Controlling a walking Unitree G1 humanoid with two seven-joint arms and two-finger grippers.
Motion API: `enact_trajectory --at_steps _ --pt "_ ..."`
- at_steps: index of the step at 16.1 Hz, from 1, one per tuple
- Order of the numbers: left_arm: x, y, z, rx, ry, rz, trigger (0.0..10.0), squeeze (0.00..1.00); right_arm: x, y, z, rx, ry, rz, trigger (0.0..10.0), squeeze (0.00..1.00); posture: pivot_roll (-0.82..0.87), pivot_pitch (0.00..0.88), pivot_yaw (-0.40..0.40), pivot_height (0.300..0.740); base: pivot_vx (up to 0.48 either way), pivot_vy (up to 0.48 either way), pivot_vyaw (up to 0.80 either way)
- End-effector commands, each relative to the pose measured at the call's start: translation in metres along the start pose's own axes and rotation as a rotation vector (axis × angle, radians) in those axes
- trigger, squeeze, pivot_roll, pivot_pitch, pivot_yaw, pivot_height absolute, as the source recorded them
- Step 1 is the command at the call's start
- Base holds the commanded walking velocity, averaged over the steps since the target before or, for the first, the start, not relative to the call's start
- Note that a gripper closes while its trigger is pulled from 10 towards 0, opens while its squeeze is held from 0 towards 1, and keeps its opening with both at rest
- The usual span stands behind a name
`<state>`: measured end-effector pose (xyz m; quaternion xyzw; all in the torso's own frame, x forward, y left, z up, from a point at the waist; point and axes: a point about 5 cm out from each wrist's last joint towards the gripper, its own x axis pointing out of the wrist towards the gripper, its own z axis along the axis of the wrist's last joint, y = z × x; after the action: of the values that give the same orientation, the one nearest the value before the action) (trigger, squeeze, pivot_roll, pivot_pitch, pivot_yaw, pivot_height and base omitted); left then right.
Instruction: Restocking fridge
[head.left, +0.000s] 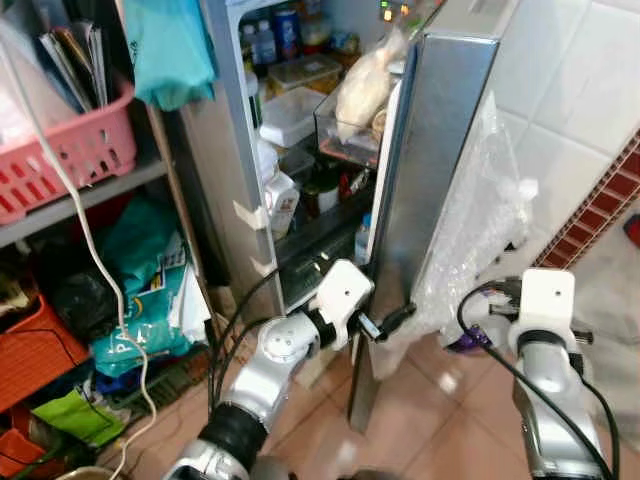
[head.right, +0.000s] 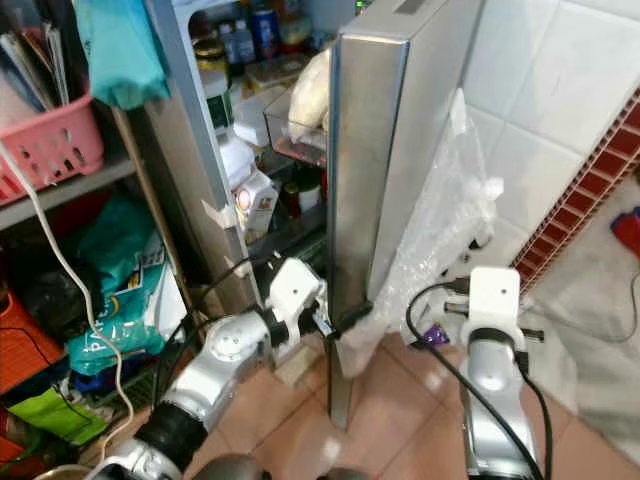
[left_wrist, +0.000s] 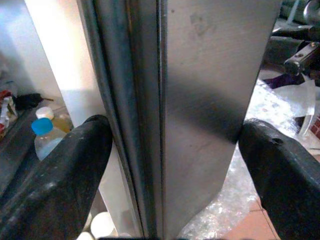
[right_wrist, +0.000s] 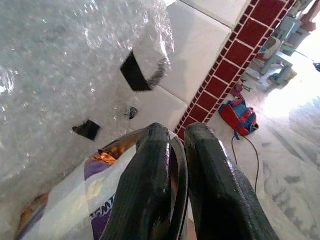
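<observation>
The steel fridge door (head.left: 430, 150) stands partly open, with shelves of jars, boxes and a bread bag (head.left: 365, 85) showing behind it. My left gripper (head.left: 390, 322) is low on the door's free edge and open. In the left wrist view one finger (left_wrist: 55, 175) is on the inner side of the edge and the other on the outer steel face. My right gripper (right_wrist: 175, 135) is low beside the door, to its right. It is shut on the rim of a clear packet with purple print (right_wrist: 95, 200). That packet (head.left: 465, 340) hangs near the floor.
Bubble wrap (head.left: 480, 210) hangs between the door and the tiled wall. Shelving on the left holds a pink basket (head.left: 70, 150), bags and a white cable. A blue-capped bottle (left_wrist: 42, 127) stands in the lower fridge. A red bag (right_wrist: 240, 115) lies on the floor further off.
</observation>
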<state>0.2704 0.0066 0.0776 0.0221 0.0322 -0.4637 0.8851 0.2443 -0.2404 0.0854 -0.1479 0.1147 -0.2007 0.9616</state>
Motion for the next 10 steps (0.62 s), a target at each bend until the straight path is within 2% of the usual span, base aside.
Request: enact_trajectory --at_steps 1,3,5,8,10 --pt "0.012 -0.001 0.018 0.018 -0.061 -0.001 10.0 0.00 0.002 0.000 0.011 0.008 -0.043 -0.005 10.0 0.00 -0.01 0.000 -0.009 0.740 0.345 0.000 0.00" --pt "0.014 -0.002 0.019 0.022 -0.065 0.009 10.0 0.00 0.004 0.001 0.014 0.003 -0.054 -0.004 10.0 0.00 -0.01 0.000 -0.013 0.740 0.135 0.000 -0.49" --pt "0.014 0.000 0.018 0.035 -0.064 0.058 10.0 0.00 0.004 0.001 0.015 0.003 -0.055 -0.002 10.0 0.00 -0.01 0.000 -0.016 0.740 0.000 0.000 0.00" --pt "0.004 0.012 0.011 0.020 -0.046 0.183 10.0 0.00 0.007 0.004 0.019 0.006 -0.068 0.010 10.0 0.00 0.00 0.000 -0.017 0.740 0.000 0.000 0.00" --pt "-0.001 0.016 0.007 0.010 -0.035 0.216 10.0 0.00 0.007 0.005 0.018 0.008 -0.067 0.012 10.0 0.00 0.00 0.000 -0.017 0.740 0.000 0.000 0.00"
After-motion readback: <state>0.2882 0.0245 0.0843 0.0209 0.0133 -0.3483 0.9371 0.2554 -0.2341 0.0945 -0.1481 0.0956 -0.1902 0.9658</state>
